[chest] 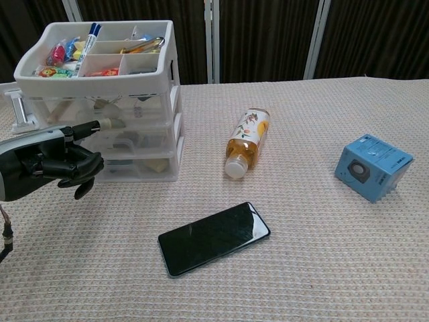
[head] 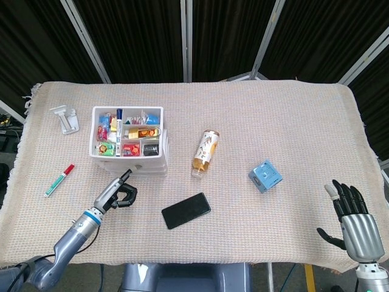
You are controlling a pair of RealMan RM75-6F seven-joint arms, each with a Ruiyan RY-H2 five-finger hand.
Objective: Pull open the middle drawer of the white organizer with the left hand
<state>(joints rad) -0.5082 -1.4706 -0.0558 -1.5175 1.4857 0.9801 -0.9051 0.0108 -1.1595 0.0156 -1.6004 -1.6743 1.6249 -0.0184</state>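
Observation:
The white organizer (head: 157,165) stands at the left of the table, its top tray full of small items and three clear drawers below. In the chest view the middle drawer (chest: 144,137) looks closed, level with the other drawer fronts of the organizer (chest: 171,74). My left hand (head: 119,193) is just in front of it, fingers curled and one finger stretched forward. In the chest view that fingertip (chest: 94,125) of the left hand (chest: 53,164) reaches the drawer fronts near the top edge of the middle drawer. My right hand (head: 351,214) hovers with fingers spread at the table's near right corner, holding nothing.
A bottle of amber drink (head: 205,152) lies right of the organizer. A black phone (head: 186,210) lies near the front edge and a blue box (head: 265,176) further right. A red and green marker (head: 59,180) and a white clip (head: 65,118) lie left of the organizer.

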